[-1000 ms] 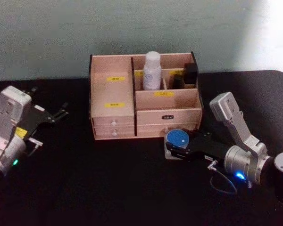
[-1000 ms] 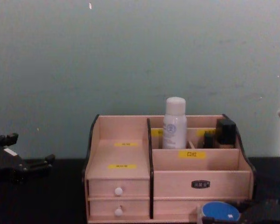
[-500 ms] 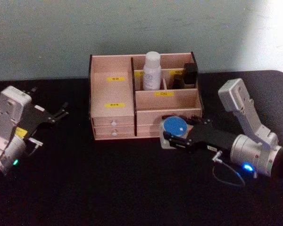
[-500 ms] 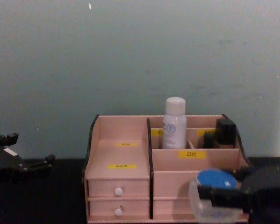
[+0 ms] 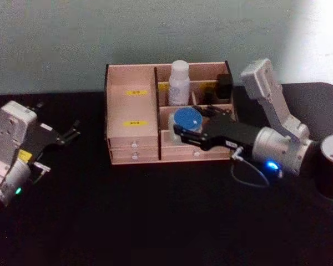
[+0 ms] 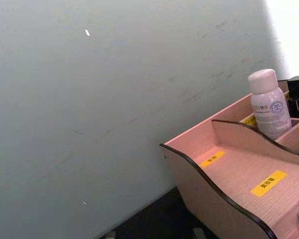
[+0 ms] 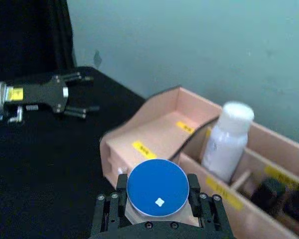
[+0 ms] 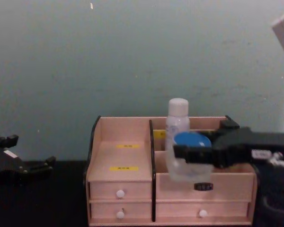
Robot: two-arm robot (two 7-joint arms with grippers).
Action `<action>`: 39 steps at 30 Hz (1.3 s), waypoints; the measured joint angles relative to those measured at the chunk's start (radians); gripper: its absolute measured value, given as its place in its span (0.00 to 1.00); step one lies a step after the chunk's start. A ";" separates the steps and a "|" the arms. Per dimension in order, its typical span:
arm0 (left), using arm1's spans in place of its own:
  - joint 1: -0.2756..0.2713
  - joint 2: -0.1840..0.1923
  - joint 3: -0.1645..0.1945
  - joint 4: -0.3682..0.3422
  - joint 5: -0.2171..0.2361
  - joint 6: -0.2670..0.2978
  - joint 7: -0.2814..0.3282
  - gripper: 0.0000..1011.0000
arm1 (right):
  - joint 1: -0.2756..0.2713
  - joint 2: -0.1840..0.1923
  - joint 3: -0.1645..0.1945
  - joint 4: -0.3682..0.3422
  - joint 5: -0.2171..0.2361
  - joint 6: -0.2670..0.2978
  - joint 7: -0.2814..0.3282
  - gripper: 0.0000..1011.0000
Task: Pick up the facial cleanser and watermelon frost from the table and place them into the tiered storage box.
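Black tabletop [image 5: 127, 216] is carrying a light wooden tiered storage box [image 5: 132, 105] with yellow labels, and a white facial cleanser bottle [image 5: 178, 83] is standing in a rear compartment. The right gripper [image 5: 186, 132] is clamping a clear, blue-lidded round jar [image 5: 187, 118], raised before the box's right half; the left gripper [image 5: 71, 133] is idling far left, fingers spread.

A plain grey-green wall [image 5: 55, 39] rises behind the black table [image 5: 155, 221], washed white at right.
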 joint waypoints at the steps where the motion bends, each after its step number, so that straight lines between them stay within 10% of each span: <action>1: 0.000 0.000 0.000 0.000 0.000 0.000 0.000 0.99 | 0.020 -0.010 -0.008 0.013 -0.004 -0.005 0.002 0.71; 39: 0.000 0.000 0.000 0.000 0.000 0.000 0.000 0.99 | 0.374 -0.288 -0.137 0.535 -0.043 -0.057 0.049 0.70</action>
